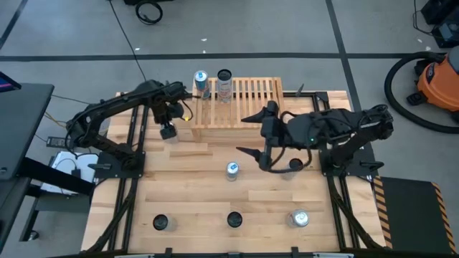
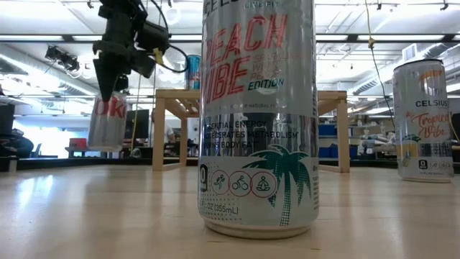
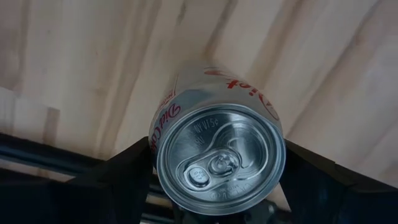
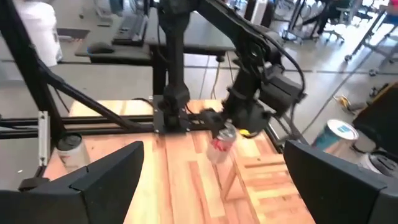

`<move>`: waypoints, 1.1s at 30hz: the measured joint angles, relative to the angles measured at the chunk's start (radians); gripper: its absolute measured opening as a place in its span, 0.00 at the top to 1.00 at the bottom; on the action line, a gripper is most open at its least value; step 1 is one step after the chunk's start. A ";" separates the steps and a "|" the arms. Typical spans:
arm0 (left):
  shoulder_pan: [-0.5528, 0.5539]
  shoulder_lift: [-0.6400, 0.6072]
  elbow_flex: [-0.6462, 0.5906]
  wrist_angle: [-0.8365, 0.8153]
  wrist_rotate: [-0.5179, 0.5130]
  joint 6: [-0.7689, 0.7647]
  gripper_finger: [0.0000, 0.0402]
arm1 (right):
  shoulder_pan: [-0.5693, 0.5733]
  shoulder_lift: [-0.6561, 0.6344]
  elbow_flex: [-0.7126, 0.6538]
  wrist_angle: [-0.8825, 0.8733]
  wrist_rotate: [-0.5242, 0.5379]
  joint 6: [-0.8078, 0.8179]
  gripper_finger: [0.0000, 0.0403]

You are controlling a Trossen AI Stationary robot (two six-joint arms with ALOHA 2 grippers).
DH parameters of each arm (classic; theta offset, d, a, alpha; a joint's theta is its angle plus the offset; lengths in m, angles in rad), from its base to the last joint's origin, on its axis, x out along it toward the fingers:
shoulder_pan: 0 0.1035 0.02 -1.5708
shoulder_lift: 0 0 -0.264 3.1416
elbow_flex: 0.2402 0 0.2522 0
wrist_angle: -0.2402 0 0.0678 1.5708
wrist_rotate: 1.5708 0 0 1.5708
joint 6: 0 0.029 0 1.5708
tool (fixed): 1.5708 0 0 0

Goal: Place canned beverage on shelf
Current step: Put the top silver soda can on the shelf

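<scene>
Hanging clear of tabletop [image 2: 86,208], perhaps: Diet Coke can [image 2: 106,122].

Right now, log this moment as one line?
left gripper: shut on Diet Coke can, lifted beside shelf | right gripper: open, empty, mid-table | shelf: two cans on it

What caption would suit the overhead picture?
Left gripper carries a Diet Coke can beside the shelf; right gripper hangs open mid-table.

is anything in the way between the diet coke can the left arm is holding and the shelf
Nothing visible blocks it. The left gripper holds the Diet Coke can lifted beside the shelf; two cans already stand on its near end, the other slats look free.
</scene>
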 joint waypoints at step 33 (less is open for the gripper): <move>-0.557 -0.129 0.186 -0.029 0.003 -0.341 0.25 | -0.044 0.000 -0.635 0.756 -0.162 -0.125 0.02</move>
